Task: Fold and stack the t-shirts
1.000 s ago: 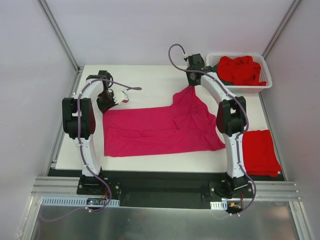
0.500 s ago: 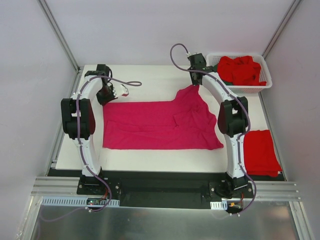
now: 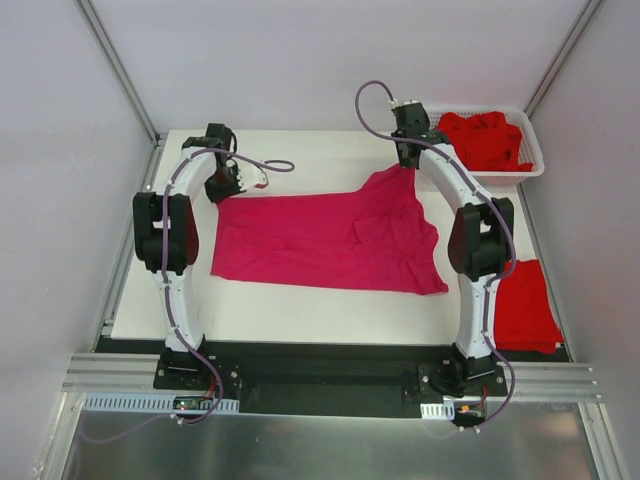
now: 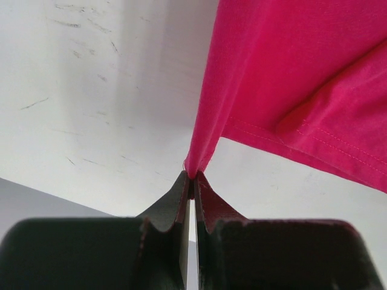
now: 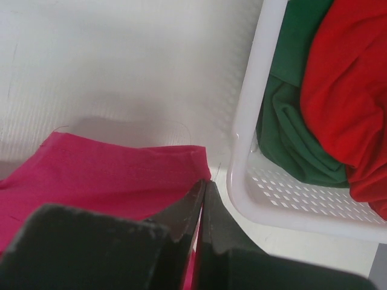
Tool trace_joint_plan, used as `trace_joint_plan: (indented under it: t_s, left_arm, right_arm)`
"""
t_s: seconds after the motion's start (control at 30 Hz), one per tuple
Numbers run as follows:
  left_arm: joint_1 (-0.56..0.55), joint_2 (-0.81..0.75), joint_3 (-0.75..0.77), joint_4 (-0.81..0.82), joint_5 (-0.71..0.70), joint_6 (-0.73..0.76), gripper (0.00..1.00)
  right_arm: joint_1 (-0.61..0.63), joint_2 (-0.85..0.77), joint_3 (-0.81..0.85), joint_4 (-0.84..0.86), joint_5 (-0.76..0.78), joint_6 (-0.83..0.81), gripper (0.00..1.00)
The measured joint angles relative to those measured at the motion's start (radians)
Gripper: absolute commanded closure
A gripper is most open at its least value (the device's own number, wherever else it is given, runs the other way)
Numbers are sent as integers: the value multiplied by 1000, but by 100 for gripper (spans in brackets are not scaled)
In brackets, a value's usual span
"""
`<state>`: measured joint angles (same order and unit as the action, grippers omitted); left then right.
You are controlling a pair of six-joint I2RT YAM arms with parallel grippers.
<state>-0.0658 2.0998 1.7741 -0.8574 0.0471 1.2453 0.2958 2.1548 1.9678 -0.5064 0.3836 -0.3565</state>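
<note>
Across the desk's (image 3: 300, 300) middle, from above, lies the magenta t-shirt (image 3: 330, 240), its 2 far corners raised. Left wrist: left gripper (image 4: 191, 177) pinched tight on its hem. Right wrist: right gripper (image 5: 204, 183) clamped on its edge beside the basket (image 5: 245, 151).

I work in a robotics lab cell: my white surface (image 3: 300, 315) sits boxed in by plain pale panels (image 3: 300, 60) held in bare aluminium struts (image 3: 120, 70) that run down from the upper corners of the frame. Along the bottom edge my two arms (image 3: 165, 220) are bolted to a metal rail (image 3: 550, 378). Loose purple cables (image 3: 359, 98) trail off them, and a steel sheet (image 3: 330, 445) lies below.
</note>
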Motion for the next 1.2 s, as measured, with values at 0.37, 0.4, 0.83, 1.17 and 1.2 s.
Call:
trace_joint_plan:
  t_s: [0.37, 0.4, 0.83, 1.17, 1.2]
  left_arm:
    - [-6, -2, -17, 11, -2, 0, 100]
    - [-6, -5, -26, 11, -2, 0, 100]
    - [-6, -132, -117, 16, -3, 0, 100]
    - [-6, -164, -182, 18, -4, 0, 100]
    - [-6, -165, -187, 18, -4, 0, 100]
  right_arm:
    - [6, -35, -52, 5, -34, 6, 99]
    - [8, -37, -59, 3, -35, 8, 99]
    - [54, -142, -84, -42, -49, 11, 99]
    - [90, -281, -197, -85, -13, 21, 99]
    - [93, -291, -212, -89, -11, 24, 99]
